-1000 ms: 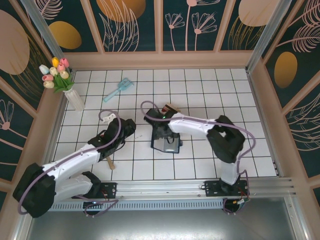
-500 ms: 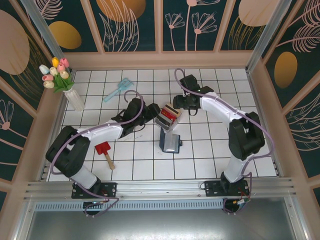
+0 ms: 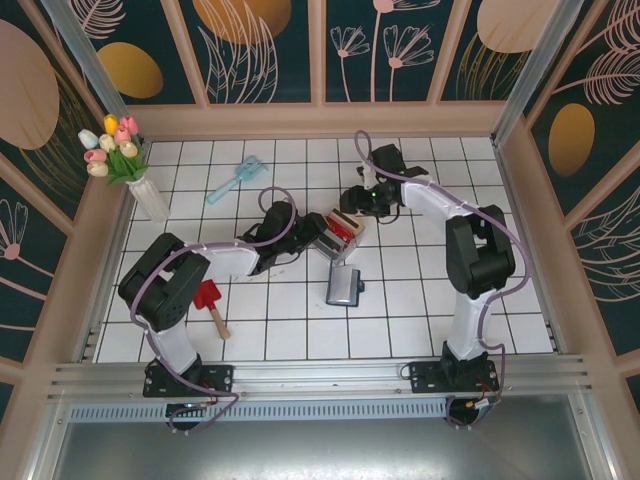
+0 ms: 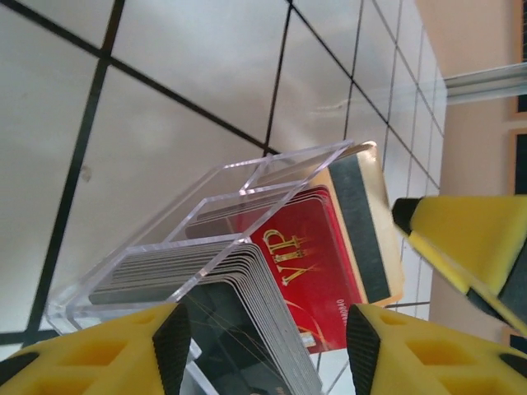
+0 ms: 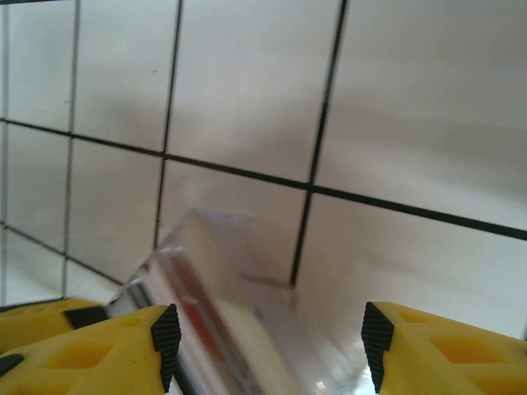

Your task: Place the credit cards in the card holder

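Note:
The credit cards stand in a clear slotted rack point(image 3: 338, 232) point(image 4: 206, 239) at mid table: a grey-dark stack point(image 4: 247, 304), a red VIP card point(image 4: 317, 271) and a gold card point(image 4: 362, 222) with a black stripe. My left gripper point(image 3: 312, 233) point(image 4: 268, 346) is open, its fingers either side of the grey stack without pinching it. My right gripper point(image 3: 356, 205) point(image 5: 270, 346) is open at the rack's far side, where the rack point(image 5: 214, 313) is blurred between its fingers. The navy card holder point(image 3: 343, 287) lies flat one tile nearer, apart from both grippers.
A red-headed spatula point(image 3: 210, 300) lies at the near left. A light blue scoop point(image 3: 238, 180) lies at the back left, near a white vase of tulips point(image 3: 148, 195) by the left wall. Wooden walls close in the tiled floor.
The left arm has stretched from the near left to the rack. The right gripper has left the card holder and gone to the rack's far side. The holder now lies flat.

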`<action>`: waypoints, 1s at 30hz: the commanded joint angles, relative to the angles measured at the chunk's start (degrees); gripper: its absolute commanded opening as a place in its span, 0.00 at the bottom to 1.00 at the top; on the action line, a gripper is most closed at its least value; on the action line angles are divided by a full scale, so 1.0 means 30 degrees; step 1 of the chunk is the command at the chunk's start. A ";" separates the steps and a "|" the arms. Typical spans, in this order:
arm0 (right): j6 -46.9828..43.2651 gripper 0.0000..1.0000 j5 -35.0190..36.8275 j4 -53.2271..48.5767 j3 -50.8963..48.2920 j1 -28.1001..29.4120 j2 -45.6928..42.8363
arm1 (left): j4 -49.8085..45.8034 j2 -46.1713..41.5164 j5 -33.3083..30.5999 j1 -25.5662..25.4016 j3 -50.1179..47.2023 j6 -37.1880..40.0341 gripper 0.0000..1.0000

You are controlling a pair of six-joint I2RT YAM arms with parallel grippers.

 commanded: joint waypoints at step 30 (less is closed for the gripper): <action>-0.2375 0.51 0.8289 -0.0310 -0.1030 0.3516 -0.2454 | -0.0779 0.1516 -0.0617 0.0118 0.1415 0.0672 0.60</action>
